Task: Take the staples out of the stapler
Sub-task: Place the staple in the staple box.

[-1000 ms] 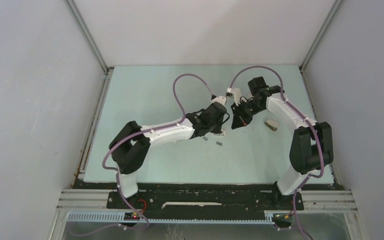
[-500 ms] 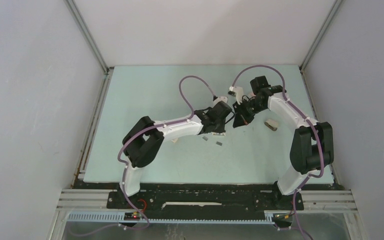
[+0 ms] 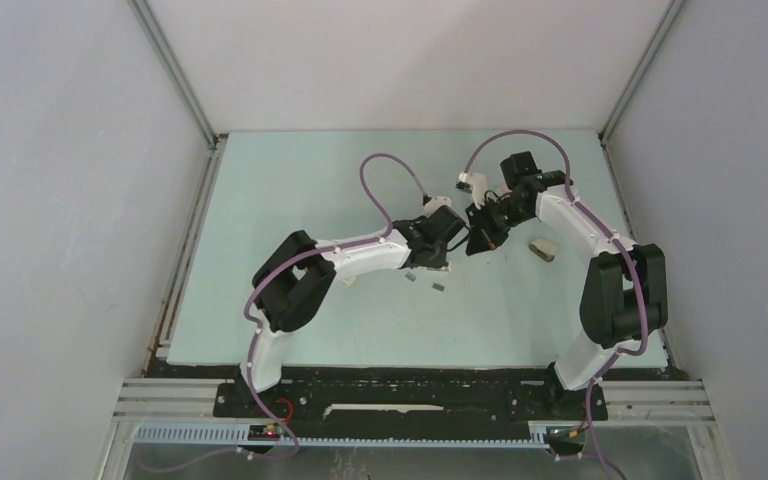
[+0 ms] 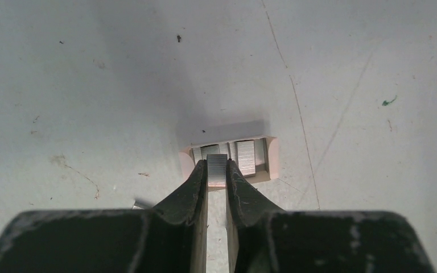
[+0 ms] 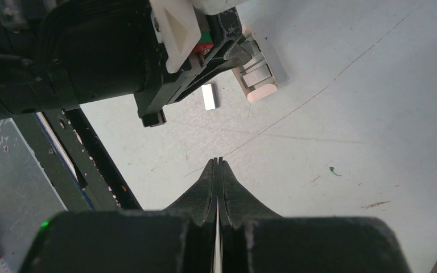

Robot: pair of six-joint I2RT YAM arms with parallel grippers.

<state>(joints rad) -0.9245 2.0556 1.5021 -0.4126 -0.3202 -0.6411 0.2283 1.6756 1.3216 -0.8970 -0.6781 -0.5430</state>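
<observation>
Where the two arms meet above the middle of the pale green table (image 3: pixel 290 180), we see in the left wrist view the left gripper (image 4: pixel 217 170) at the bottom centre of the frame. Its two black fingers are drawn narrow and pinch a short silver-grey metal strip of staples (image 4: pixel 217 173) between their tips. Just behind the tips, in the centre of that frame, a small pale pink plastic stapler part (image 4: pixel 271 156) lies flat on the table. Its open channel holds more silver blocks of staples (image 4: pixel 246 156). The held strip overlaps the near edge of the pink part, and we cannot tell whether it is lifted clear.

In the right wrist view, the right gripper (image 5: pixel 217 165) sits at the bottom centre, its black fingers pressed together and holding nothing, above bare table. Towards the upper middle of that frame, one loose silver strip (image 5: pixel 209 95) lies on the table beside the pink part.

From above, a small beige block (image 3: pixel 542 250) rests right of centre, apart from both grippers.
</observation>
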